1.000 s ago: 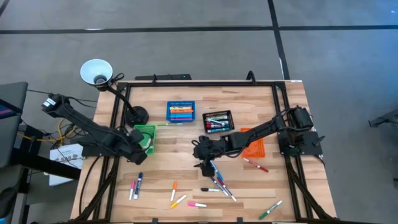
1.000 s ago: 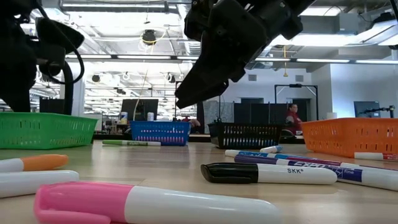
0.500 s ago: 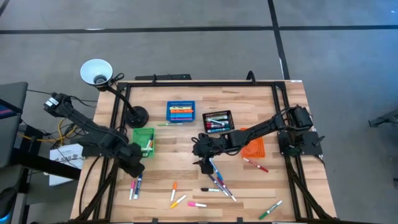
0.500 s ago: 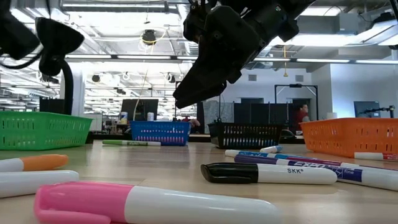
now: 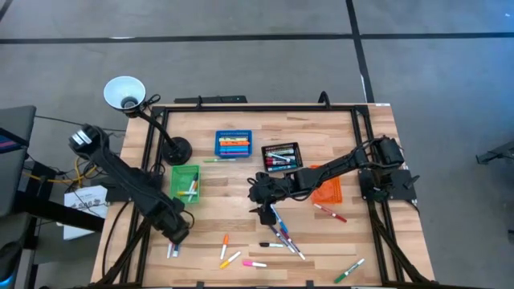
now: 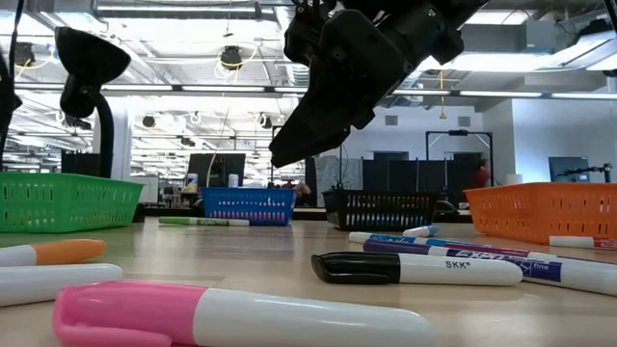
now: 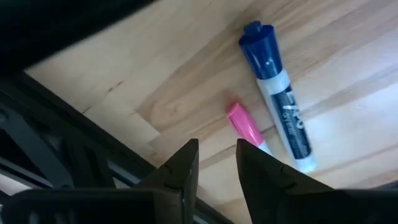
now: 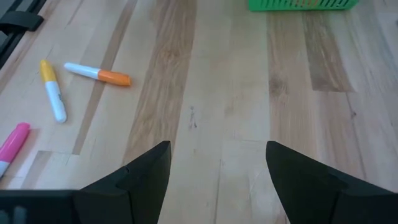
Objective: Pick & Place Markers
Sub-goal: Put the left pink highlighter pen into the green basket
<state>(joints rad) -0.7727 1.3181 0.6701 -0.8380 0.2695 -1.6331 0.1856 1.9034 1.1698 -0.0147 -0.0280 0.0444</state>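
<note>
Near the table's left front edge, left gripper (image 5: 178, 234) hangs over a blue-capped marker (image 7: 276, 96) and pink-capped marker (image 7: 242, 126), fingers a narrow gap apart, holding nothing. Mid-table, right gripper (image 5: 263, 212) wide open, empty, above a marker cluster (image 5: 283, 237)

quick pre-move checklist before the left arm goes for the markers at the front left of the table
1. Left gripper above the pink-capped marker: ok, the marker lies just beyond its fingertips.
2. Left fingers apart: ok, a narrow gap shows and nothing is held.
3. Neighbour clear: not ok, the blue-capped marker lies right beside the pink one.
4. Green bin has room: ok, few markers inside.
5. Right gripper out of the way: ok, open and empty at mid-table.
6. Gap wide enough for the marker: cannot tell.
</note>
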